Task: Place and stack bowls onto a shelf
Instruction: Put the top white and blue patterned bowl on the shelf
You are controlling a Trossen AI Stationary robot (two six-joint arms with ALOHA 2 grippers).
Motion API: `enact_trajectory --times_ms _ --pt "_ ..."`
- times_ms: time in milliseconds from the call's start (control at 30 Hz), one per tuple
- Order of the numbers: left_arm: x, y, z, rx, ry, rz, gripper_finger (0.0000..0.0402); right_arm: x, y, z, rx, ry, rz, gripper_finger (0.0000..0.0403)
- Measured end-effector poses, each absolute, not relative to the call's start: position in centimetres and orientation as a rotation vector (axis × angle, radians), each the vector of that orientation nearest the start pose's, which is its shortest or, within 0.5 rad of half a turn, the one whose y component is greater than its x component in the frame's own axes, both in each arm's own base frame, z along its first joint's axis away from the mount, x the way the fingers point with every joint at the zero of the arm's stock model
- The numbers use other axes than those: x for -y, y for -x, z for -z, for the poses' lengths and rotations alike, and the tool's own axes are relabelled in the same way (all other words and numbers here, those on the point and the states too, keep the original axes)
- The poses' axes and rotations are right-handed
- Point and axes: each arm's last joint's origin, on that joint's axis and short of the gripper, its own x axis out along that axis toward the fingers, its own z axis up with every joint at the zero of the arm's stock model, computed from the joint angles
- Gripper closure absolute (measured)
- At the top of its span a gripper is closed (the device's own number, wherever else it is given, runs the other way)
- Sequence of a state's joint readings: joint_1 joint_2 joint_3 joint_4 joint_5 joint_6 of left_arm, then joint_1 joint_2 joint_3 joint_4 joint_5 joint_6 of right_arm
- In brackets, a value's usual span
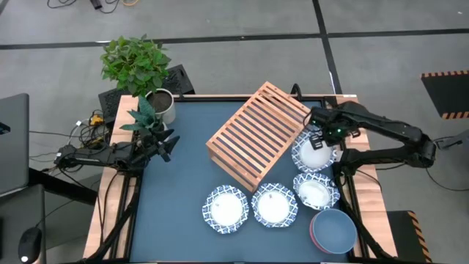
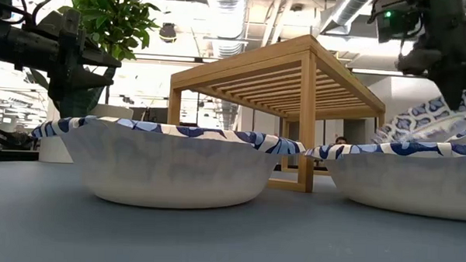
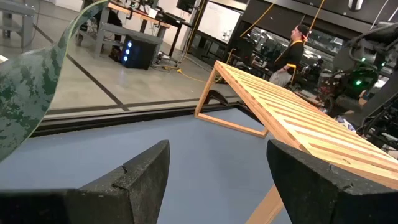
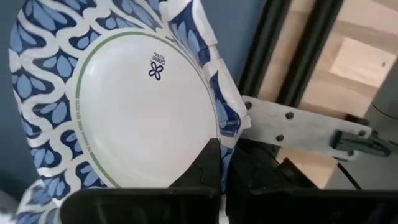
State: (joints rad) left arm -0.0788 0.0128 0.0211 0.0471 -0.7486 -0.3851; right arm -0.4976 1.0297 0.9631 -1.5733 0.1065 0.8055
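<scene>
Overhead, the right gripper [image 1: 319, 141] sits over a bowl [image 1: 315, 154] beside the shelf [image 1: 258, 134]; the left gripper [image 1: 167, 144] waits near a plant [image 1: 138, 64], fingers apart. The right wrist view shows its fingers [image 4: 208, 163] pinching the bowl's [image 4: 137, 106] blue-patterned rim, buckling it. Low down, that bowl [image 2: 439, 115] hangs tilted above the others

This is a robotics lab or industrial workshop, not a home. The blue worktop [image 1: 176, 183] stands on a grey concrete floor [image 1: 220, 18] marked with dark lines, with hazard-striped tape [image 1: 444, 74] at three o'clock and loose cables [image 1: 84, 125] at nine o'clock. Beyond it, exposed ceiling ducts [image 2: 230, 2] run overhead, and benches with equipment [image 3: 134, 46] and a whiteboard [image 3: 217, 22] fill the open hall.
</scene>
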Motion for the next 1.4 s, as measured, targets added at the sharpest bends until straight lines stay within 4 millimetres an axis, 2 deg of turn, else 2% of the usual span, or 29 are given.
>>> enact_trajectory --times_ms 367,767,1067,1200,1300,1400 --pt "-1.3 -9.1 -17.4 0.18 0.394 -0.652 0.0148 6.0 -10.8 -31.0 -1.244 -0.967 0.999 0.0379" --pt "-1.3 -9.1 -17.4 0.18 0.395 -0.652 0.0148 4.9 -11.2 -31.3 -1.247 -1.063 0.88 0.0379" --pt "-1.3 -9.1 -17.4 0.18 0.394 -0.652 0.0148 2.2 -12.0 -31.5 -1.378 -1.15 0.55 0.0379" --pt "-1.3 -9.1 -17.4 0.18 0.394 -0.652 0.0148 0.6 -12.3 -31.6 -1.45 -1.138 0.389 0.0379" --pt "-1.3 -9.1 -17.4 0.18 0.394 -0.652 0.0148 -0.1 -13.2 -31.8 -1.39 -1.055 0.275 0.0379" --pt "-1.3 -9.1 -17.4 0.18 0.394 -0.653 0.0148 -0.3 -14.4 -32.3 -1.234 -0.99 0.187 0.0379"
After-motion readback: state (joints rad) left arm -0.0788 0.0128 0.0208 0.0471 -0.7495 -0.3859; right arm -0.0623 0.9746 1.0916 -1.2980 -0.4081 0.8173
